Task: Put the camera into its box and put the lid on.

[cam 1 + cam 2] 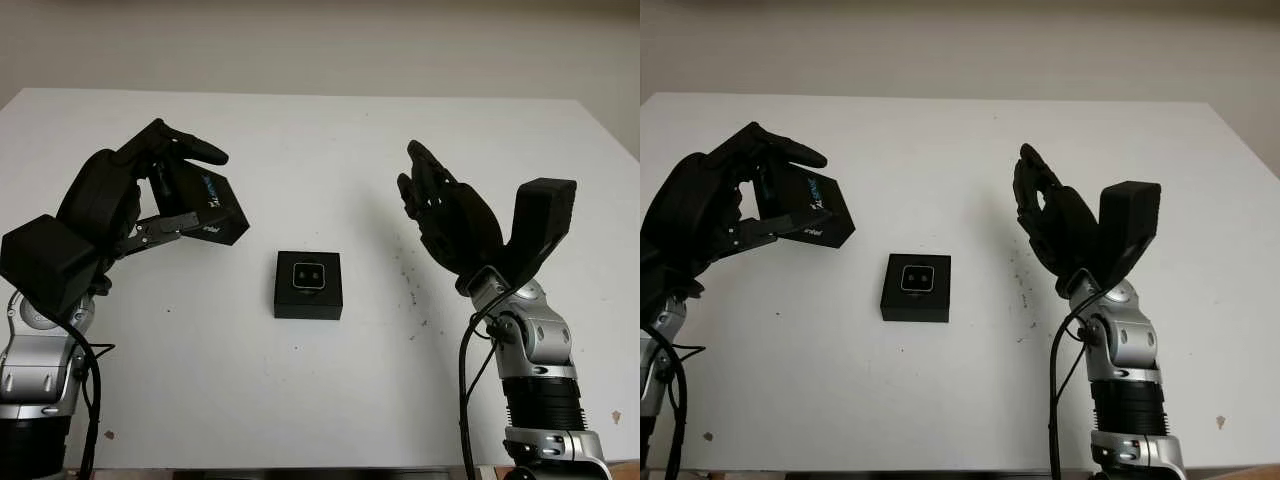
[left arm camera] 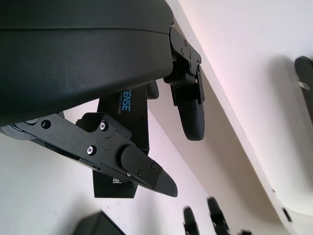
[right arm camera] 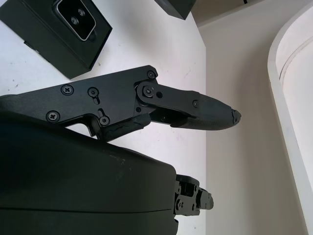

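The box (image 1: 308, 285) lies on the white surface (image 1: 330, 140), roughly at its centre and nearer the front edge than the far edge. The box is black, square and uncovered. The camera (image 1: 307, 276) is seated inside it, lenses facing up.

The left hand (image 1: 135, 205) is raised above the left part of the surface, well apart from the box. Its fingers (image 1: 190, 148) are closed around the lid (image 1: 208, 207), a black lid with blue lettering on its top face. One finger lies across the upper edge of the lid; the thumb (image 2: 142, 169) presses against its lower side. The lid is held tilted, clear of the surface, and is not touching the box.

The right hand (image 1: 440, 215) is raised above the right part of the surface, well apart from the box. It is released and grasps nothing.

Small dark specks (image 1: 408, 280) mark the surface between the box and the right hand.
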`<action>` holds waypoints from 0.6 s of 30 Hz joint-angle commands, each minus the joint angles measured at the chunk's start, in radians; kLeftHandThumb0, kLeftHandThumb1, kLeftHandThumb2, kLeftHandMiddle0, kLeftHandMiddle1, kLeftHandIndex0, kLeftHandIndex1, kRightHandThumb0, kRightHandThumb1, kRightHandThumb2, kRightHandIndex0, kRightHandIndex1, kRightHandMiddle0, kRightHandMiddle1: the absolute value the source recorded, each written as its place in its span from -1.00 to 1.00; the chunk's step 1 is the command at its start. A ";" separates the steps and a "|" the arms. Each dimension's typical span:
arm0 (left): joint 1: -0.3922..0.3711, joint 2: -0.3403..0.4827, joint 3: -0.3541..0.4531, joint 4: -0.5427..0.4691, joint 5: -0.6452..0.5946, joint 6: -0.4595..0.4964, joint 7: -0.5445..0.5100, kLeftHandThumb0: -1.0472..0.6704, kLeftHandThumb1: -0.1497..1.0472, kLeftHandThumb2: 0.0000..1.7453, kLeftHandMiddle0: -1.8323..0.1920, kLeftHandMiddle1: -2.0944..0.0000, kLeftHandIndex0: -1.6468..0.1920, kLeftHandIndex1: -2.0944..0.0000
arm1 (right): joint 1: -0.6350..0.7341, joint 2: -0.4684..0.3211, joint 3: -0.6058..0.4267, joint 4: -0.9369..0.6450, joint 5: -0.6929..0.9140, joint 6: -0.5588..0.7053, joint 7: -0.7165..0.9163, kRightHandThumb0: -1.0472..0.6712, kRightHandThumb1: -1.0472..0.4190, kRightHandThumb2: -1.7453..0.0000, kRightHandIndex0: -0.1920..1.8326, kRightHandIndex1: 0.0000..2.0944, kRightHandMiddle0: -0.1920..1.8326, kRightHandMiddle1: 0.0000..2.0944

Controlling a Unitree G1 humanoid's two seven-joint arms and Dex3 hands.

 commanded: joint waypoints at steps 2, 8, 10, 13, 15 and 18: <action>0.010 -0.024 -0.014 -0.050 -0.012 -0.006 -0.016 0.06 0.92 -0.93 0.46 -0.37 0.49 -0.22 | 0.002 0.009 -0.001 -0.015 0.002 -0.009 -0.010 -0.62 -1.00 0.31 -0.93 -0.95 -0.91 -0.96; 0.019 -0.069 -0.049 -0.105 -0.021 0.012 -0.034 0.02 0.92 -0.94 0.42 -0.34 0.48 -0.23 | 0.001 0.008 0.005 -0.011 -0.003 -0.018 -0.003 -0.62 -1.00 0.29 -0.94 -0.96 -0.93 -0.96; 0.018 -0.097 -0.061 -0.114 -0.050 0.018 -0.044 0.03 0.92 -0.94 0.44 -0.35 0.49 -0.23 | 0.001 0.007 0.007 -0.006 -0.002 -0.024 0.005 -0.62 -1.00 0.29 -0.95 -0.96 -0.93 -0.96; 0.014 -0.137 -0.082 -0.101 -0.059 0.006 -0.042 0.02 0.91 -0.94 0.46 -0.37 0.48 -0.25 | 0.001 0.005 0.011 0.005 -0.007 -0.032 0.014 -0.62 -1.00 0.28 -0.95 -0.96 -0.93 -0.96; 0.009 -0.153 -0.091 -0.087 -0.051 -0.015 -0.042 0.02 0.92 -0.94 0.47 -0.38 0.50 -0.27 | 0.001 0.005 0.012 0.010 -0.009 -0.037 0.016 -0.62 -1.00 0.28 -0.95 -0.96 -0.93 -0.96; -0.010 -0.186 -0.115 -0.046 -0.031 -0.060 -0.034 0.03 0.92 -0.94 0.48 -0.40 0.51 -0.33 | 0.002 0.012 0.009 0.014 -0.003 -0.042 0.013 -0.61 -1.00 0.29 -0.94 -0.95 -0.92 -0.95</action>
